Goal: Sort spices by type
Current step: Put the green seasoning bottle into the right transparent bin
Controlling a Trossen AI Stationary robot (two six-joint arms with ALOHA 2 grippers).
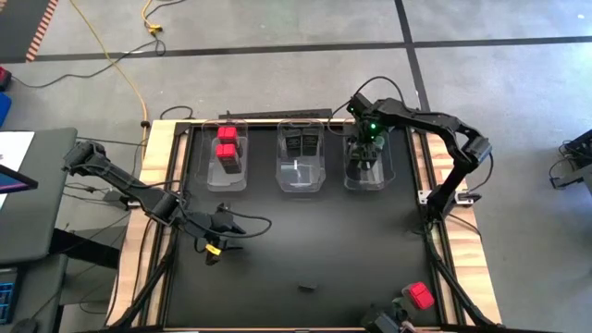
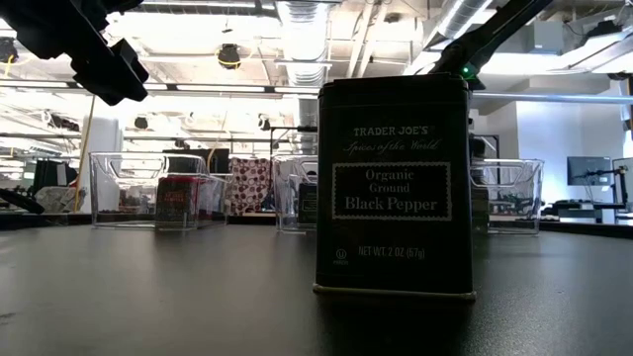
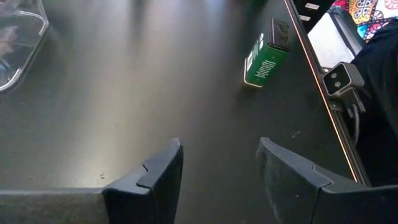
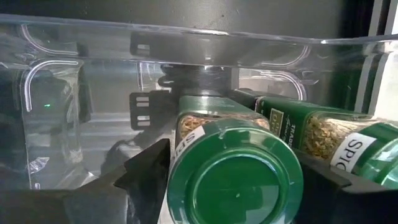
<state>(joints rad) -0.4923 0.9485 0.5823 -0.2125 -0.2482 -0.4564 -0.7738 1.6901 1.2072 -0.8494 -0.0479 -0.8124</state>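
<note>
Three clear bins stand along the far edge. The left bin [image 1: 227, 157] holds red-topped spices [image 1: 226, 141], the middle bin [image 1: 302, 159] dark tins [image 1: 302, 141], and the right bin [image 1: 367, 157] green-lidded jars. My right gripper [image 1: 365, 153] reaches down into the right bin, shut on a green-lidded jar [image 4: 233, 180]. A second jar [image 4: 323, 130] lies on its side next to it. My left gripper [image 3: 217, 149] hovers open over the table's left part [image 1: 227, 225], with nothing between its fingers. A black pepper tin [image 2: 393, 188] stands upright on its base near the front edge. My right gripper has the green-lidded jar between its two fingers [image 4: 149, 171], one on each side of the jar's body just under the lid [image 4: 180, 149]. The fingers come from above, pointing steeply down into the bin. The jar's lid faces up toward the wrist; its lower end is hidden.
A green container with a dark lid [image 3: 266, 59] lies on its side near the front right corner. A red-topped one [image 1: 421, 296] sits there too. A raised wooden frame [image 1: 157, 185] borders the black table top. The middle of the table is bare.
</note>
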